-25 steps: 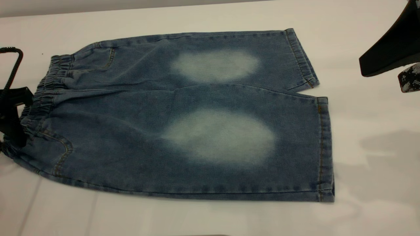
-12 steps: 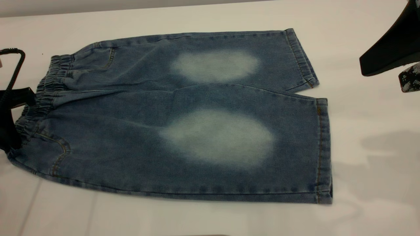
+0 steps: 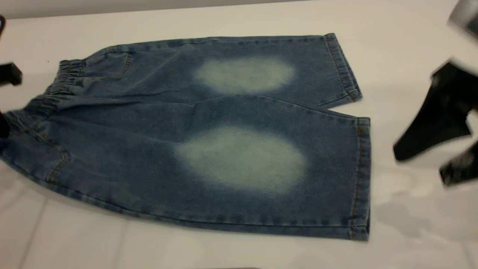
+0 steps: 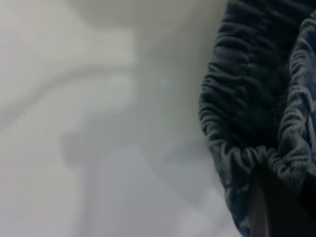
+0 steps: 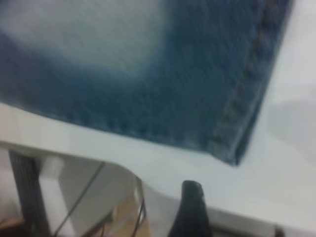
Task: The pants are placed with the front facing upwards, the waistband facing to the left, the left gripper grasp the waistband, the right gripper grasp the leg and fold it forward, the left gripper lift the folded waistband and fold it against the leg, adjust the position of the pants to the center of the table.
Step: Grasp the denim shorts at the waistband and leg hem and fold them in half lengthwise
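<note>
The pants (image 3: 209, 134) are spread flat, front up, across the middle of the table (image 3: 396, 33) in the exterior view, with the waistband (image 3: 56, 89) at the left of the frame and the hems at the right.

The left gripper (image 3: 5, 101) is seen at the far left edge, at the lower end of the waistband. In the left wrist view the gathered band (image 4: 247, 113) is seen draped over a dark finger; the claw appears clamped on it, though the second finger is not shown.

The right gripper (image 3: 433, 157) is at the right of the frame, well apart from the leg (image 3: 336, 179), its fingers spread apart and holding nothing.

The step in hand is judged to be the first grasp: waistband taken, leg not yet taken. For the next move, the right claw must be brought onto the lower hem corner and closed on it.
</note>
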Controlling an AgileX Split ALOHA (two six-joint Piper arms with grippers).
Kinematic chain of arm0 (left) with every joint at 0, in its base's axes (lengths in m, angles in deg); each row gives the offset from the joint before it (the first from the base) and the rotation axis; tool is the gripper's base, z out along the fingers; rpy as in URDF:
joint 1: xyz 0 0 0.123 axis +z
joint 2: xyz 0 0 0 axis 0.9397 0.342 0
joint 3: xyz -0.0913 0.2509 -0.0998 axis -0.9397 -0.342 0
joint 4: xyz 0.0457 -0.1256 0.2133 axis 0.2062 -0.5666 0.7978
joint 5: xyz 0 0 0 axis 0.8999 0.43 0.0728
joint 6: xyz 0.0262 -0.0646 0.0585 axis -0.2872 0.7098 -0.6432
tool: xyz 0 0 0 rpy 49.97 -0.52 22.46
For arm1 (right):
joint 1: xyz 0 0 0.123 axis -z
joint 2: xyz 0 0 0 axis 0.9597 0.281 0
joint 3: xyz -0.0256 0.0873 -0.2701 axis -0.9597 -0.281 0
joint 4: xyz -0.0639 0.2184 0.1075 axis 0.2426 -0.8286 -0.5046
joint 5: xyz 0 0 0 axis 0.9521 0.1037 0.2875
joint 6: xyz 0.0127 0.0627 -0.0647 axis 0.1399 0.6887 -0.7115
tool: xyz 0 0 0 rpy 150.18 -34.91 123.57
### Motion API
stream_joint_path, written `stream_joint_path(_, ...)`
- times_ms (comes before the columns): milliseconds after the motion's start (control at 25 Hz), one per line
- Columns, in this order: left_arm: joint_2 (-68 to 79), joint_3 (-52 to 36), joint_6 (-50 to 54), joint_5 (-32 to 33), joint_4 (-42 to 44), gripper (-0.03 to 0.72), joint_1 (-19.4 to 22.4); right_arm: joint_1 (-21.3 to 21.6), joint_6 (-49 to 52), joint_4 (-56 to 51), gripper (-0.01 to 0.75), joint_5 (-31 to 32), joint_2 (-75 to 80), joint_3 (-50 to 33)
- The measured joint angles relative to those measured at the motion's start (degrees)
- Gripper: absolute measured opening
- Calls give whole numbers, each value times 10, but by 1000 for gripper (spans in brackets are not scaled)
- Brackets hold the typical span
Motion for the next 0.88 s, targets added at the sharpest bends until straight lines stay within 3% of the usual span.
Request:
stream_joint_path(200, -20, 0, -44, 14, -35, 41, -9, 0, -45, -27, 472, 18, 94, 2)
stream_joint_path(480, -20, 0, -89, -5, -80, 41, -86, 0, -172, -134, 434, 46, 169, 5)
stream_joint_path(880, -20, 0, -92, 2, -123, 41, -94, -1, -238, -189, 433, 18, 174, 7)
